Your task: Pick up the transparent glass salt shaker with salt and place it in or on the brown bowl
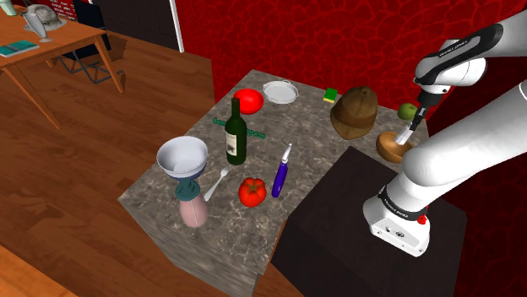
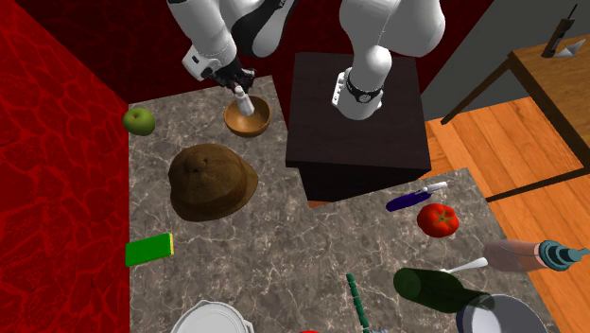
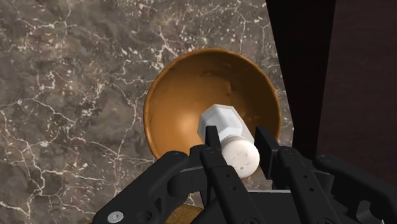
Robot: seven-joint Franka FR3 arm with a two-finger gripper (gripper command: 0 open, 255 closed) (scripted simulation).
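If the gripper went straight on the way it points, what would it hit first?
The brown bowl: the salt shaker clasped in the gripper points into its hollow, so the shaker's base would likely touch there first.

Place: a lived-in room of a house, laid out for eating and cooking.
Floor: wooden boards point(image 1: 101, 169) ran across the room.
Walls: a deep red patterned wall point(image 1: 338, 42) stood behind the counter.
Furniture: a wooden table point(image 1: 72, 35) on slanted legs stood farther off, with a dark chair point(image 1: 89, 17) at it.
Counter: a block with a veined brown stone top point(image 2: 284, 236) looked like a kitchen worktop.
Food and drink: a dark green bottle point(image 1: 236, 133), a tomato point(image 1: 252, 191) and a green apple point(image 2: 139, 120) sat on it.
Tableware: a fork point(image 1: 215, 183), a brown bowl point(image 2: 248, 131) and a pale plate point(image 1: 279, 92) lay there too.
Household bits: a green-and-yellow sponge point(image 2: 149, 250) lay near a brown hat point(image 2: 212, 180).
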